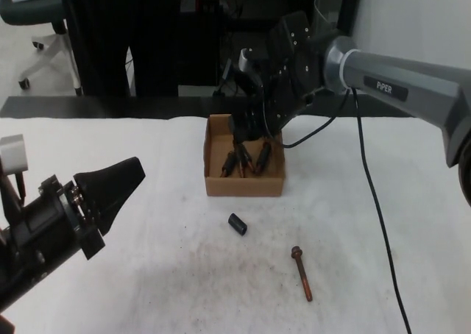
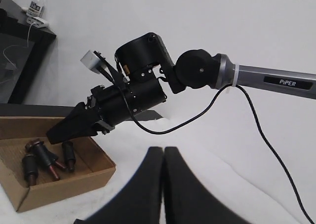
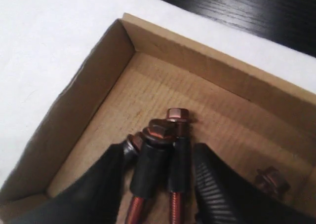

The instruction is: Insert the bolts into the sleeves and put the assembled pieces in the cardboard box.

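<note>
One loose sleeve (image 1: 236, 224) and one bolt (image 1: 302, 274) lie on the desk (image 1: 147, 275) in front of the cardboard box (image 1: 243, 186), apart from each other. My right gripper (image 3: 158, 157) sits inside the box, fingers spread, with assembled pieces (image 3: 154, 167) lying between them; whether a finger touches one, I can't tell. If I lift out crooked, I judge a finger could catch a bolt head and drag a piece over the box wall, or pull a bolt from its sleeve. My left gripper (image 1: 125, 173) hangs well clear of the box on its left, fingers pressed together on nothing. Nudged carelessly, the loose sleeve may roll.
</note>
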`<state>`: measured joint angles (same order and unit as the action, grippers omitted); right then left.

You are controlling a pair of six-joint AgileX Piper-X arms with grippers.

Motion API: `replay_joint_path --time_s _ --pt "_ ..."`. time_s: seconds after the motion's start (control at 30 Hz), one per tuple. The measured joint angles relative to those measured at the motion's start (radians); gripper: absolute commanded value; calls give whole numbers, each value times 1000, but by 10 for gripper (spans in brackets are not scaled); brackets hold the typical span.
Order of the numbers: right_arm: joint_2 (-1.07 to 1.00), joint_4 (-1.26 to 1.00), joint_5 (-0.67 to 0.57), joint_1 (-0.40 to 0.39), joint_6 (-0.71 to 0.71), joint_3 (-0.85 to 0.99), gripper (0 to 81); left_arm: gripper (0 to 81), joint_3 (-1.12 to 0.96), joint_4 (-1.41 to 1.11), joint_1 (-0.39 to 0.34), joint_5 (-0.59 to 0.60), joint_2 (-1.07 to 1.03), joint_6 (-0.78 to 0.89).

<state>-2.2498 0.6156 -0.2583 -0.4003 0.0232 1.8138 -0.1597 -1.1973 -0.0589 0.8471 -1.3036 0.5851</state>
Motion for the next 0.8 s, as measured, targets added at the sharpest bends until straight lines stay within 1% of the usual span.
replay_joint_path --time_s 0.13,0.3,0.37,0.47,0.5,0.67,0.73,0.8 --pt "8 50 13 2 0 0 342 3 0 0 0 0 0 0" --pt "98 147 -1 2 -67 0 199 3 0 0 0 20 0 -2" --pt "137 171 -2 2 -92 0 165 3 0 0 0 23 0 -11" --pt "230 251 -2 2 -131 4 170 3 0 0 0 23 0 -18" --pt "230 251 -2 2 -132 5 179 3 0 0 0 23 0 -18" --pt "327 447 -2 2 -150 2 270 3 0 0 0 23 0 -22" --pt "339 508 -2 -4 -150 -22 282 3 0 0 0 23 0 -22" --pt "337 530 20 -16 -129 -100 282 3 0 0 0 23 0 -22"
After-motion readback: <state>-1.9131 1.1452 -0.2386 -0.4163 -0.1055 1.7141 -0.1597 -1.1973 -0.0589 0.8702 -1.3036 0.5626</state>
